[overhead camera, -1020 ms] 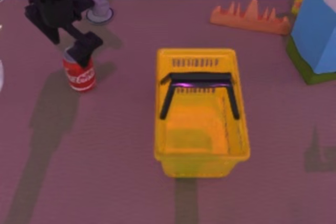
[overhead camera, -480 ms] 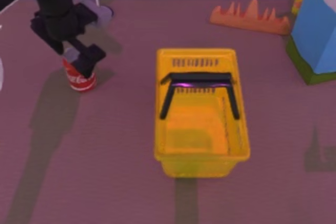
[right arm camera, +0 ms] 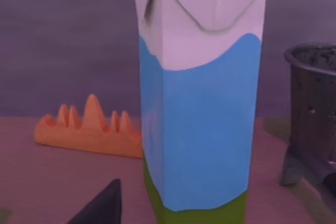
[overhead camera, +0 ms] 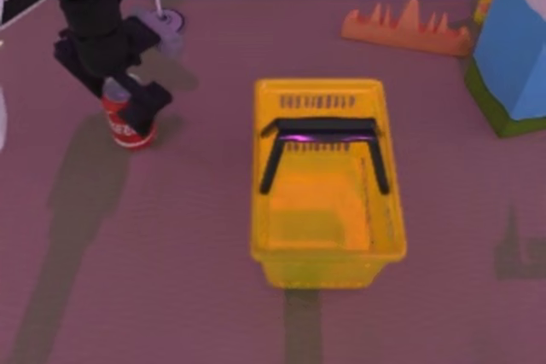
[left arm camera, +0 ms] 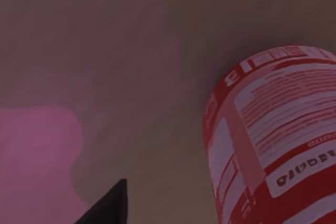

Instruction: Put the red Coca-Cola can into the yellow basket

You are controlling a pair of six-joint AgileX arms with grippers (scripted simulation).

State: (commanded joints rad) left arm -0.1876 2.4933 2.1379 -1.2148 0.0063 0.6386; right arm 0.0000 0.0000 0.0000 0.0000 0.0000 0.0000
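Here the left gripper (overhead camera: 128,104) is down over the red Coca-Cola can (overhead camera: 130,125), which stands upright on the counter (overhead camera: 171,279) near its left edge, toward the far-left corner. One dark finger lies across the can's right side in the top view and the arm's body covers its top; whether the jaws are open around the can or closed on it, I cannot tell. The left wrist view shows the can's printed side (left arm camera: 273,140) very close, with one black fingertip (left arm camera: 107,205) set apart from it.

The yellow basket (overhead camera: 328,262) sits in the middle of the counter, well apart from the can, its black handle (overhead camera: 324,130) folded across the far half of its opening.

An orange spiked rack (overhead camera: 405,27) lies by the far edge, and a blue-and-white carton (overhead camera: 512,49) stands at the right edge. The right arm is out of the top view; its wrist camera faces the carton (right arm camera: 202,108), the rack (right arm camera: 86,127) and a dark metal pot (right arm camera: 315,114), with one fingertip (right arm camera: 102,205) showing, so the state of its jaws cannot be told.
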